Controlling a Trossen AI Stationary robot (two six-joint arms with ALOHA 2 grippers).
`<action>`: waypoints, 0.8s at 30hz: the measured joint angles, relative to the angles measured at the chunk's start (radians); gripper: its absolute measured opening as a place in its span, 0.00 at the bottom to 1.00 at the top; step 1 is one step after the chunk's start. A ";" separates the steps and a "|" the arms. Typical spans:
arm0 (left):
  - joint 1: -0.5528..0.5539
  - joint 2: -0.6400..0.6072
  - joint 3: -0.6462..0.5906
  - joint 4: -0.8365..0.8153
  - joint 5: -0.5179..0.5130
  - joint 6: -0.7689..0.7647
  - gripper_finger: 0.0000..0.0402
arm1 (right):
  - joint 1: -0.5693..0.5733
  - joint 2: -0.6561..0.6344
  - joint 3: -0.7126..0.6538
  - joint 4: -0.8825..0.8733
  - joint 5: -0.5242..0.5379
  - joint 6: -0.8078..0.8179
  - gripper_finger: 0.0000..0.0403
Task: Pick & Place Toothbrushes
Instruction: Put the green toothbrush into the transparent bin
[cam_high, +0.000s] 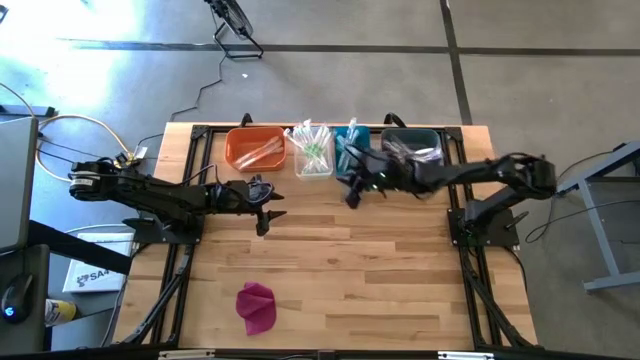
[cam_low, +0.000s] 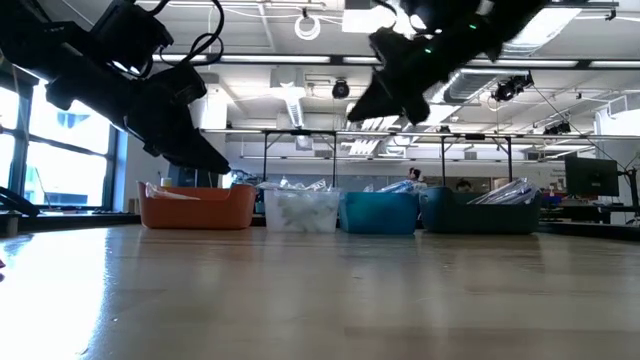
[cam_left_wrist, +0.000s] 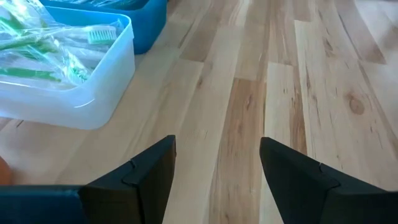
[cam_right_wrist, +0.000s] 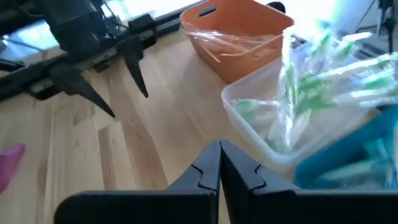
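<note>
Toothbrushes (cam_high: 313, 150) lie sorted in four bins along the table's (cam_high: 340, 270) far edge: orange bin (cam_high: 255, 148), clear bin (cam_high: 313, 165), teal bin (cam_high: 350, 145), dark bin (cam_high: 412, 145). Left gripper (cam_high: 264, 212) hovers before the orange bin, fingers spread, empty. Right gripper (cam_high: 352, 193) hangs before the teal bin, fingers pressed together, empty. Magenta cloth (cam_high: 257, 305) lies near the front edge.

Definitely a robotics lab or big open workshop. Polished concrete floor (cam_high: 330, 25) with loose cables (cam_high: 205, 90) snaking around the wooden bench (cam_high: 340, 270). Exposed ceiling with strip lights (cam_low: 290, 100) and ducting, a ceiling camera (cam_low: 341, 89), more desks and a monitor (cam_low: 592, 178) way out back.
</note>
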 joint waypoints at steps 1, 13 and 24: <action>0.000 0.000 0.000 0.000 0.000 -0.003 0.57 | 0.016 -0.028 -0.058 0.056 0.018 0.013 0.01; 0.000 0.000 0.000 0.011 -0.013 -0.029 0.57 | 0.057 -0.456 -0.456 0.358 0.113 -0.071 0.01; 0.000 0.000 0.001 0.192 -0.169 -0.107 0.57 | -0.080 -0.813 -0.560 0.252 -0.023 -0.160 0.01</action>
